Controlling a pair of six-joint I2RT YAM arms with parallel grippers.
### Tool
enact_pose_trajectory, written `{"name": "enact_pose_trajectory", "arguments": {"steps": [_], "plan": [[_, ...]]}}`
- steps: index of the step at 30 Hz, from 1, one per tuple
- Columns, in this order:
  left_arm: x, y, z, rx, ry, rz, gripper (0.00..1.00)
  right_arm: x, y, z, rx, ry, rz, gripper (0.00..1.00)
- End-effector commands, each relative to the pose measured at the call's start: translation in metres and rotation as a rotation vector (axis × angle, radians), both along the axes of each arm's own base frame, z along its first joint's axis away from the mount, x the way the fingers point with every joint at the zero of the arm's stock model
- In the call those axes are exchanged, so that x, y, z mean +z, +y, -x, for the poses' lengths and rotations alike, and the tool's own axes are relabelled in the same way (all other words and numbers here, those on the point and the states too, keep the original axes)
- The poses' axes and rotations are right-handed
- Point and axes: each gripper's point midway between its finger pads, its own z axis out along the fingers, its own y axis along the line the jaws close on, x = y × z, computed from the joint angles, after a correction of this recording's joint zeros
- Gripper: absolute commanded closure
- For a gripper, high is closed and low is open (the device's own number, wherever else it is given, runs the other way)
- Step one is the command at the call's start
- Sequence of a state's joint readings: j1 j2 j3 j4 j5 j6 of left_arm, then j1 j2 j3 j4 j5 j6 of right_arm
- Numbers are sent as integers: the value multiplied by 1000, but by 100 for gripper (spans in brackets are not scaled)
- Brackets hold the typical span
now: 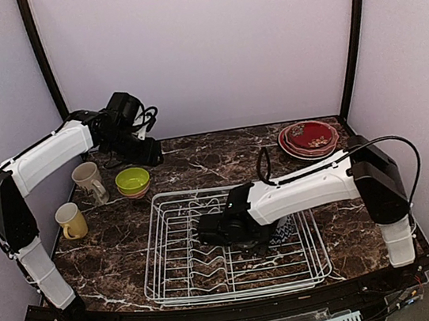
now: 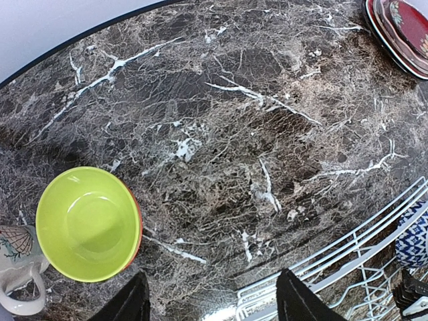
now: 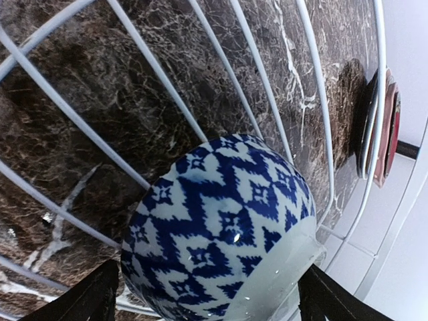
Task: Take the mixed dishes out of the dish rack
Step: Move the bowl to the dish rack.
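Note:
The white wire dish rack (image 1: 174,270) lies at the table's front centre. In it sits a navy-zigzag bowl (image 3: 221,227), tipped with its patterned outside toward the right wrist camera. My right gripper (image 3: 210,304) straddles this bowl, one finger close at each flank. Whether the fingers press on it does not show. From above, the bowl (image 1: 285,229) peeks out under the right arm. My left gripper (image 2: 214,304) hovers open over bare marble, between the lime bowl (image 2: 87,224) and the rack's corner (image 2: 348,254), holding nothing.
The lime bowl (image 1: 132,180) is stacked on another bowl at the rack's back left. A cream mug (image 1: 88,181) and a yellow mug (image 1: 71,220) stand further left. A stack of plates (image 1: 308,139) with a red one on top lies at the back right.

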State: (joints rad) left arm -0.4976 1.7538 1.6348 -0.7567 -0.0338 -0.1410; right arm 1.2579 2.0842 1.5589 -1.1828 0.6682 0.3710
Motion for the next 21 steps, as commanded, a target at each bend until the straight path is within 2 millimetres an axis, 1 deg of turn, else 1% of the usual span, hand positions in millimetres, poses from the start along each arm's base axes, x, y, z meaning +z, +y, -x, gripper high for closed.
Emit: {"name": "enact_pose_trajectory", "arguments": {"steps": [1, 4, 6, 11, 12, 13, 14, 15, 16, 21], "plan": [[-8, -2, 6, -22, 27, -14, 37, -18, -5, 1, 30, -17, 79, 11], [-9, -2, 6, -22, 28, -14, 37, -16, -6, 1, 38, -32, 104, 13], [-9, -2, 6, -23, 28, -15, 37, -12, -5, 2, 39, -39, 89, 17], [-10, -3, 6, -25, 32, -12, 37, 13, 3, 1, 7, -60, -13, 29], [-11, -3, 6, -25, 34, -13, 36, 17, 5, 3, 2, -53, -41, 28], [-11, -3, 6, -25, 36, -12, 37, 19, 6, 4, 1, -41, -62, 22], [-12, -4, 6, -26, 40, -11, 36, 22, 8, 7, 4, -21, -86, 13], [-13, -4, 6, -28, 41, -11, 37, 23, 8, 8, 4, -14, -98, 8], [-14, -5, 7, -32, 45, -8, 36, 24, 8, 9, 0, -13, -105, 5], [-14, -7, 7, -34, 47, -3, 37, 25, 4, 3, -32, -28, -115, 6]]}}
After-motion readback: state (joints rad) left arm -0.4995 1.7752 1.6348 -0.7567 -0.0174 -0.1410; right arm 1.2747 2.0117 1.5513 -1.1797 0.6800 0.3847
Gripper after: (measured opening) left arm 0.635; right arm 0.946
